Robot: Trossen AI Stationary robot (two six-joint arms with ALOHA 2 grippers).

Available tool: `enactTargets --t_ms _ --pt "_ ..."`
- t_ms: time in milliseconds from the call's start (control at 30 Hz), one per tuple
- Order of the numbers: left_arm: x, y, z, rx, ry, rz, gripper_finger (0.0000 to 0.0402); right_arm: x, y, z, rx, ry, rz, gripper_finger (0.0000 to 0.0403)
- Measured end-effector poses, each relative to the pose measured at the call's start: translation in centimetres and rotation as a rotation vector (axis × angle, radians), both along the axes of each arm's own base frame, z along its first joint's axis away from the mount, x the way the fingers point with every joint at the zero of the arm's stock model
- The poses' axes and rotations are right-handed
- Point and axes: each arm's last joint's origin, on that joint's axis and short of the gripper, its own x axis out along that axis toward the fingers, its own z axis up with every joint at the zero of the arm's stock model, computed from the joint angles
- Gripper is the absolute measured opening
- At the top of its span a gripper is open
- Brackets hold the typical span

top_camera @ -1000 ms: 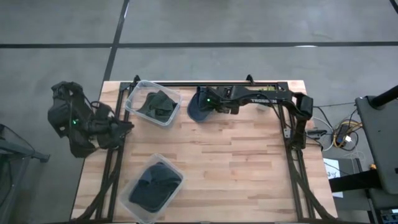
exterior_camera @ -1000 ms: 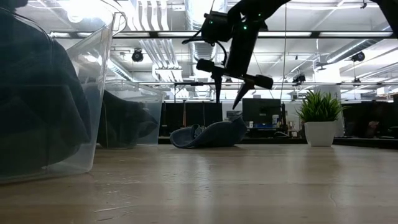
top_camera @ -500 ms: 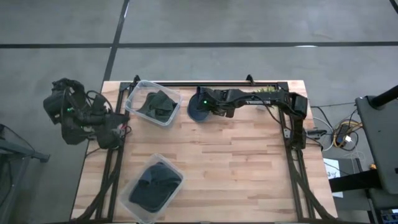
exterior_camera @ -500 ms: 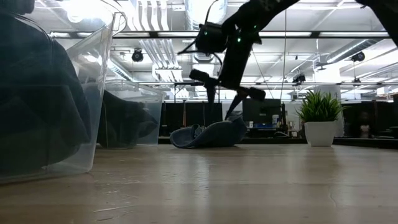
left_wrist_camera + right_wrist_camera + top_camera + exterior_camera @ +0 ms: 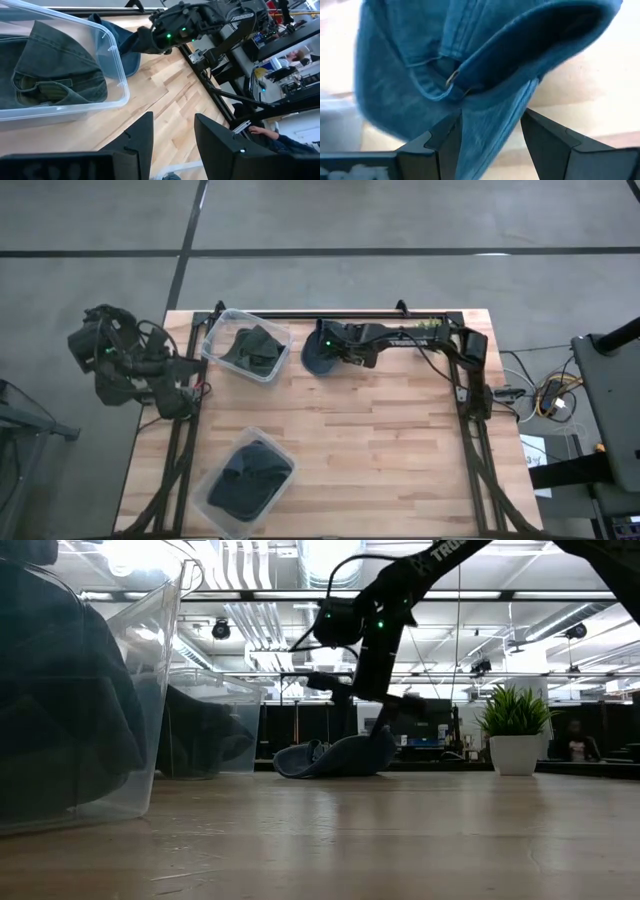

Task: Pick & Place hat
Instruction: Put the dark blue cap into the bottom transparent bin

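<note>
Right gripper (image 5: 368, 712) descending onto the blue hat (image 5: 320, 356)

It is dropping from above the table down to the hat over the last second, its fingers spread and straddling a fold of denim, not yet clenched, so the pick is beginning; the hat is lying on the table's (image 5: 380, 450) far edge just beside the clear bin (image 5: 246, 345), its long axis running across the low view, which way the brim points unclear; the left gripper (image 5: 170, 130) is waiting open off the table's left side.

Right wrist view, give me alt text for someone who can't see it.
A blue denim hat fills the picture, its fabric hanging between the right gripper's open jaws. Pale wooden table shows behind it.
</note>
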Motion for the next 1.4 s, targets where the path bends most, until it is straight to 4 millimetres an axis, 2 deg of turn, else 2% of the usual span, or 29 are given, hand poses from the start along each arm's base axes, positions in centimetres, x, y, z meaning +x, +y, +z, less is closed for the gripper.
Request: enactTargets --t_ms 233,367,533,767,967,1133,1233,1400 --pt "-0.1 0.2 0.0 0.002 -0.003 -0.005 0.0135 -0.2 -0.1 -1.7 0.01 -0.02 -0.005 0.0193" --pt "-0.2 0.2 0.0 0.001 -0.003 -0.005 0.0135 -0.4 -0.1 -2.5 0.006 -0.028 -0.009 0.0175" --pt "-0.2 0.2 0.0 0.001 -0.003 -0.006 0.0135 -0.6 -0.1 -2.9 -0.005 -0.023 0.001 0.0126" --pt "-0.2 0.2 0.0 0.0 -0.003 -0.006 0.0135 -0.4 -0.3 -2.7 -0.063 -0.009 0.071 0.0027" --pt "-0.2 0.2 0.0 -0.001 -0.001 -0.007 0.0135 -0.4 -0.3 -2.2 -0.076 -0.004 0.106 0.0015" --pt "-0.2 0.2 0.0 -0.001 -0.001 -0.006 0.0135 -1.0 0.0 0.1 -0.113 -0.026 0.168 0.0014" --pt "-0.2 0.2 0.0 -0.001 -0.001 -0.006 0.0135 -1.8 0.5 2.7 -0.15 -0.038 0.231 0.0013" --pt "-0.1 0.2 0.0 -0.007 -0.005 -0.006 0.0135 -4.5 2.5 8.0 -0.227 -0.055 0.257 0.0013"
